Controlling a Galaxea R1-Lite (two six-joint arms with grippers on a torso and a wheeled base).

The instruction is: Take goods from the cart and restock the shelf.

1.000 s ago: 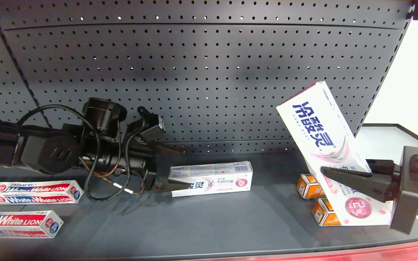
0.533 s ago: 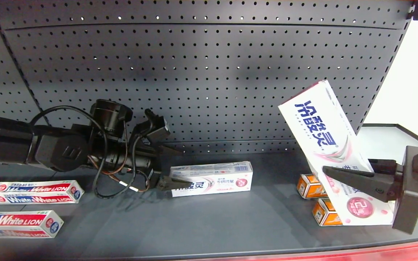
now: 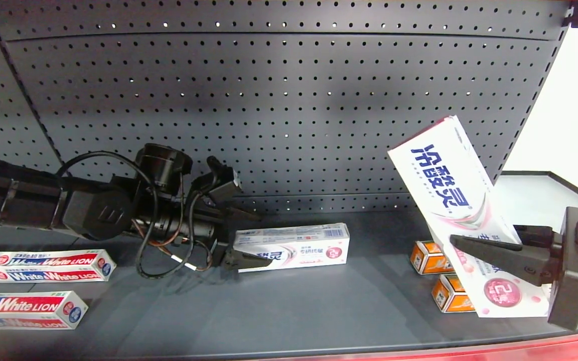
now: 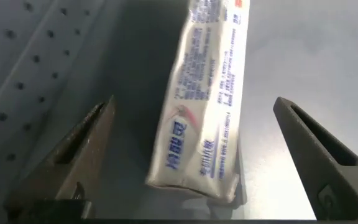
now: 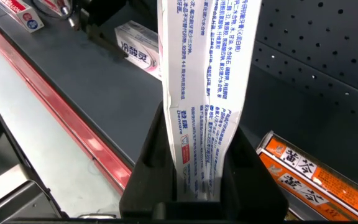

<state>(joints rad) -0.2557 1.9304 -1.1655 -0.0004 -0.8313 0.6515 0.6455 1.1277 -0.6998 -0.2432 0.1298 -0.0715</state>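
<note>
At the front right of the shelf [image 3: 294, 306], the right pincer [image 3: 474, 245] clamps a large toothpaste box [image 3: 444, 185], tilted over two orange boxes [image 3: 427, 256]. Farther back, mid-shelf, the left pincer [image 4: 192, 109] gapes wide astride the end of a smaller toothpaste box [image 3: 299, 245] lying flat.

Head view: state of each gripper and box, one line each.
Left gripper: open, straddling small toothpaste box.
Small toothpaste box: lying flat on shelf.
Right gripper: shut on large toothpaste box.
Large toothpaste box: held tilted.
Orange boxes: lying on shelf.
Red-white boxes: lying flat.
</note>
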